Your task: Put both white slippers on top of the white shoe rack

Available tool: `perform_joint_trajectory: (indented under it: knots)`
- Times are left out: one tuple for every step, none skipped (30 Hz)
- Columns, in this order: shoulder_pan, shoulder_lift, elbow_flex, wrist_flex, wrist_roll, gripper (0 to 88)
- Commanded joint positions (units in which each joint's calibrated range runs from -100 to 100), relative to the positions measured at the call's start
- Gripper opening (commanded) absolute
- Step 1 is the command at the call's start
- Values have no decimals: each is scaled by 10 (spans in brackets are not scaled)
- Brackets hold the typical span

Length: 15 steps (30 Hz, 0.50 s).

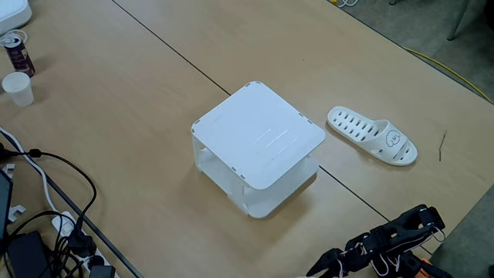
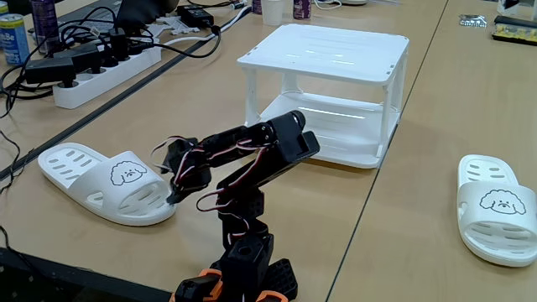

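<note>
Bright, even room light from above throws only soft shadows under the white shoe rack (image 1: 258, 139), whose top glints faintly, everything sharp.

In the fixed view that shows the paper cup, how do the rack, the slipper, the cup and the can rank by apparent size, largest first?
1. Rack
2. Slipper
3. Can and cup: they look alike in size, so I leave them unranked.

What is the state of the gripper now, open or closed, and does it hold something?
Gripper: cannot be told whether open or closed; it is low beside the left white slipper, and a grasp is not visible.
</note>
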Motion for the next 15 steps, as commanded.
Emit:
perform_joint_trajectory:
  knots:
    - [-17,2,-12,-7,4,238]
    - [-19,2,-15,-7,4,254]
    - [-19,2,-17,-7,4,266]
    - [-19,2,-19,-7,4,272]
    - [-19,2,-23,-7,4,273]
    - [-19,3,-26,-7,4,273]
    - [-19,5,-27,-7,4,273]
    - [-19,11,-33,-7,4,273]
    - [-19,22,-39,-7,4,273]
    - [-19,34,-48,-8,4,273]
    - [-19,48,-60,-8,4,273]
    - [-19,63,-74,-8,4,273]
    - [-19,77,-91,-8,4,273]
    - [-19,91,-105,-8,4,273]
    - [-19,103,-119,-8,4,273]
